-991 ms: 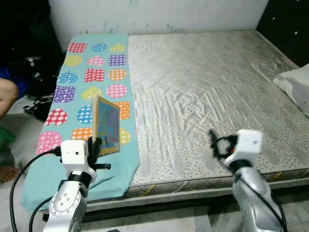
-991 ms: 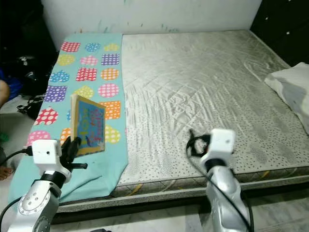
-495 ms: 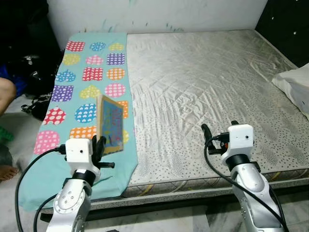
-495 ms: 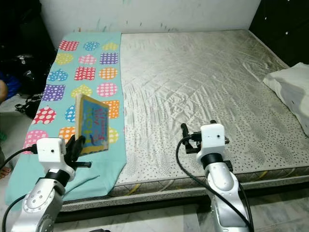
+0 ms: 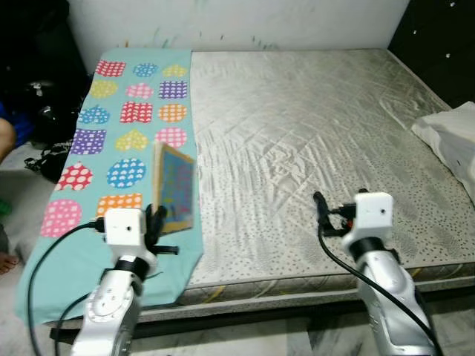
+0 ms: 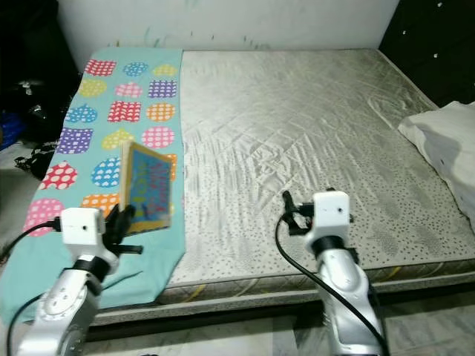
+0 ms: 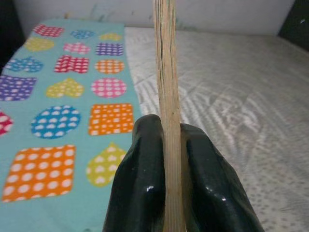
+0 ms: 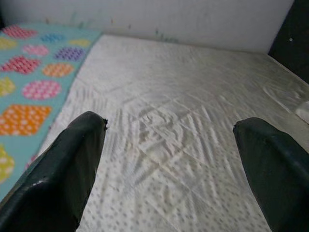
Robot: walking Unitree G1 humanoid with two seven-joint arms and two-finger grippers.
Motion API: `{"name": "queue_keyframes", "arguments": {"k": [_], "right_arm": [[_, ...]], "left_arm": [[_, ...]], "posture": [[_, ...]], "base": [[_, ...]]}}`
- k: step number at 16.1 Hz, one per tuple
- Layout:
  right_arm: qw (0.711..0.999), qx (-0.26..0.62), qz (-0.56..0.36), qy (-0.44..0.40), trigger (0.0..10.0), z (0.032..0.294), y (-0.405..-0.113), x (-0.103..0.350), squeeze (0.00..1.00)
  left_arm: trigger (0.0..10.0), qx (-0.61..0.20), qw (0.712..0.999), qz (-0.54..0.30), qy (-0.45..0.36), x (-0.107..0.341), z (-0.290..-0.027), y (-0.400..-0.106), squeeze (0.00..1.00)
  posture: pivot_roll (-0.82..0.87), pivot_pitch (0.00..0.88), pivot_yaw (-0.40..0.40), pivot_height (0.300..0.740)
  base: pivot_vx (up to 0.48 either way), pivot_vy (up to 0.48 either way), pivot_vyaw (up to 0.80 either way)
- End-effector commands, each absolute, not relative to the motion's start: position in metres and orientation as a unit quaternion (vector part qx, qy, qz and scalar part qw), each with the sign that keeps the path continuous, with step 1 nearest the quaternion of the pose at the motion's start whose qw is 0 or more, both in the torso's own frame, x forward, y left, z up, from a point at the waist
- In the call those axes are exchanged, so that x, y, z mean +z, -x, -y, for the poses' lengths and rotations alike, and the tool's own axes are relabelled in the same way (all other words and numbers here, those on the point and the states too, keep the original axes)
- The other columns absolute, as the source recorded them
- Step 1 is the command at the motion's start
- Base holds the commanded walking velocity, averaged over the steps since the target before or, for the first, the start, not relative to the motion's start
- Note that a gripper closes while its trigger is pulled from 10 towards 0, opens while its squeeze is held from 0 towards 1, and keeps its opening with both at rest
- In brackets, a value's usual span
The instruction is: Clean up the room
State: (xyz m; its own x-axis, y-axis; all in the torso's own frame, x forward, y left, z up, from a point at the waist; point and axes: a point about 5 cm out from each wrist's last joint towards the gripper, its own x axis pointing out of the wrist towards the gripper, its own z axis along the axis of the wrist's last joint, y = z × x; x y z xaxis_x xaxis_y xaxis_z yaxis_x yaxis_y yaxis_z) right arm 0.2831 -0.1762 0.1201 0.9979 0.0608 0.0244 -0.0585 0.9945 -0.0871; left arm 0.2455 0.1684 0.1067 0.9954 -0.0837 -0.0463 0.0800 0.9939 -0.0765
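Left gripper [image 7: 170, 159] clamps upright board [image 5: 175, 187] over patterned blanket [image 5: 133, 111].

1 mattress [image 5: 312, 141], bare, quilted. 1 teal sheet [image 5: 82, 245] w/ dotted shapes, at 9 o'clock on the bed; shapes run in 3 columns, approx 17 visible, some hidden behind the board. 1 flat wooden board [image 5: 175, 188] w/ colourful face, upright, at 8 o'clock. 1 white pillow [image 5: 454, 141] at 3 o'clock, cut by frame edge. 2 grippers: left gripper [image 5: 154, 226] at 7 o'clock, right gripper [image 5: 320, 208] at 5 o'clock, 2 black fingers each. Dark clutter [image 5: 41, 111] at 10 o'clock, count unclear.
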Motion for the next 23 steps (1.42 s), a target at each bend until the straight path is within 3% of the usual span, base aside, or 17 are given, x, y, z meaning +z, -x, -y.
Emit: {"name": "queue_keyframes", "arguments": {"k": [1,13,23], "right_arm": [[0.999,0.019,0.002,0.046,10.0,0.1852,-0.2813,0.1143,0.00],[0.999,0.021,0.003,0.049,10.0,0.1822,-0.2813,0.1108,0.00],[0.999,0.018,0.006,0.047,10.0,0.1830,-0.2843,0.1117,0.00]], "left_arm": [[10.0,-0.050,0.998,-0.007,0.040,0.1133,-0.1641,-0.2476,0.00],[10.0,-0.052,0.997,-0.009,0.053,0.1126,-0.1602,-0.2495,0.00],[10.0,-0.071,0.993,0.012,0.090,0.1189,-0.1592,-0.2516,0.00]], "posture": [[-0.01,0.109,-0.009,0.740],[-0.02,0.114,-0.011,0.740],[-0.02,0.115,-0.009,0.740]], "base": [[0.000,-0.270,0.00],[0.000,-0.279,0.00],[0.000,0.000,0.00]]}}
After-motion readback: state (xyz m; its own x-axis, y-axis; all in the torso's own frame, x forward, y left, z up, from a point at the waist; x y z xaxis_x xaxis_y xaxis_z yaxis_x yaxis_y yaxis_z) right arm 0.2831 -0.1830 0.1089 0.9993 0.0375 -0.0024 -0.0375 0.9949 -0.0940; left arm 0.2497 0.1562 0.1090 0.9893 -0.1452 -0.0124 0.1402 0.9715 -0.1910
